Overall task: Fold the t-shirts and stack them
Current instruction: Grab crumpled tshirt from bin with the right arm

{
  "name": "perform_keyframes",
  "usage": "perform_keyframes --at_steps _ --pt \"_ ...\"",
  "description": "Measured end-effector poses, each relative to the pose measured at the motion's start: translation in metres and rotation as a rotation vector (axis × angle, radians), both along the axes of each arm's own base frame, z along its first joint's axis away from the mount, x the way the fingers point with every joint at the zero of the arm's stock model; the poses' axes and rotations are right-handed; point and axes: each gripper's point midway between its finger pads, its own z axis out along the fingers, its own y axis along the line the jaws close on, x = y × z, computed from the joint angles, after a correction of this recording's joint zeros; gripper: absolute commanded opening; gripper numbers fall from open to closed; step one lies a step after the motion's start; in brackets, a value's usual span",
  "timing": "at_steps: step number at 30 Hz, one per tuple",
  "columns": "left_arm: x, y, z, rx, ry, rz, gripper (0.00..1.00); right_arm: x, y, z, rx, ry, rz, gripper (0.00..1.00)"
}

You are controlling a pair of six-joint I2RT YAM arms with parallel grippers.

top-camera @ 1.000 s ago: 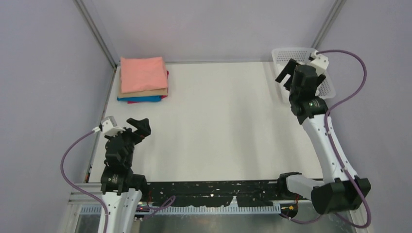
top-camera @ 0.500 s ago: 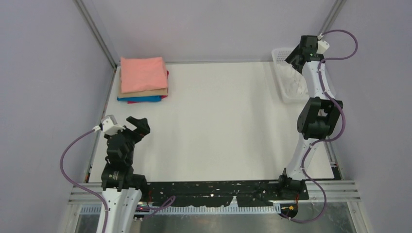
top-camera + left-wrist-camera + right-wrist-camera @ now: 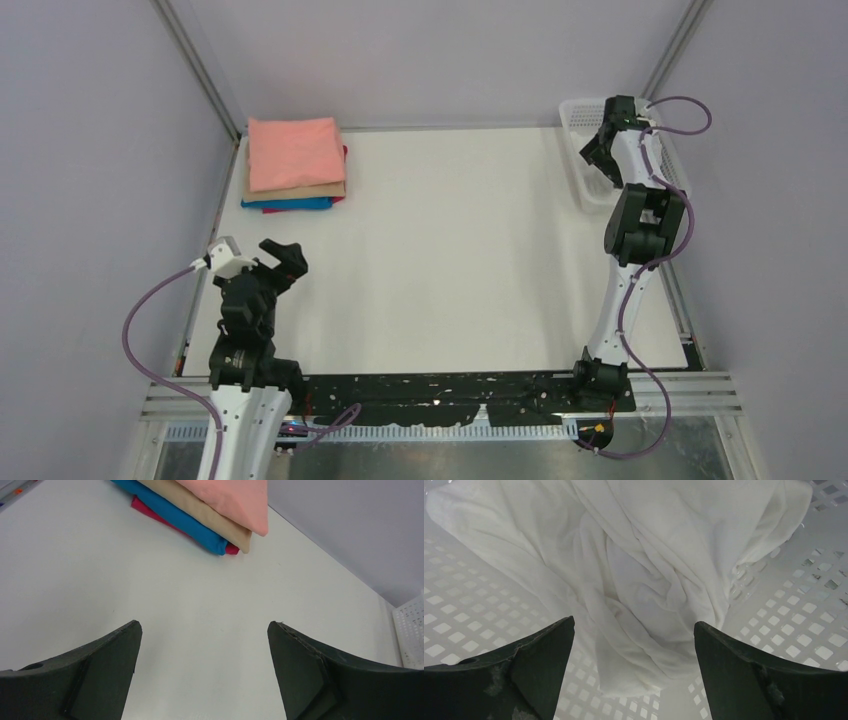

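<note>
White crumpled t-shirt (image 3: 644,580) lies in the mesh basket (image 3: 809,630), your right gripper (image 3: 633,624) just above it, jaws apart. Far left of the basket sits the folded stack (image 3: 295,165); your left gripper (image 3: 204,625) gapes, empty.

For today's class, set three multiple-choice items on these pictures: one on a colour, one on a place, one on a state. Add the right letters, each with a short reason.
1. What colour is the top shirt of the folded stack?
A. blue
B. salmon-pink
C. tan

2. Where does the crumpled white shirt lie?
A. in the mesh basket
B. on the folded stack
C. on the floor

3. How is the right gripper?
A. shut on the white shirt
B. open above the white shirt
C. shut and empty

Answers:
1 B: the salmon-pink shirt covers the other layers.
2 A: the right wrist view shows mesh all around the cloth.
3 B: its fingers stand wide apart with the cloth below them.
</note>
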Motion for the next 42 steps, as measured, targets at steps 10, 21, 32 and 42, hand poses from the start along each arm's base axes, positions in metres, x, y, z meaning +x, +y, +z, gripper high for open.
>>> perform_keyframes --at_steps 10,21,32,42 --pt "-0.005 0.008 0.006 0.001 -0.03 0.045 0.99 -0.025 0.018 -0.039 0.108 0.088 -0.019 0.96" --pt "-0.013 0.016 0.011 -0.005 -0.06 0.092 0.99 -0.024 0.021 -0.039 0.127 0.081 -0.023 0.17" --pt "-0.011 0.013 0.004 -0.004 -0.027 0.079 0.99 0.003 0.019 0.094 0.022 -0.192 0.138 0.06" --pt "0.0 -0.007 -0.013 -0.027 0.058 -0.029 0.99 -0.041 0.177 0.39 -0.279 -0.793 0.702 0.06"
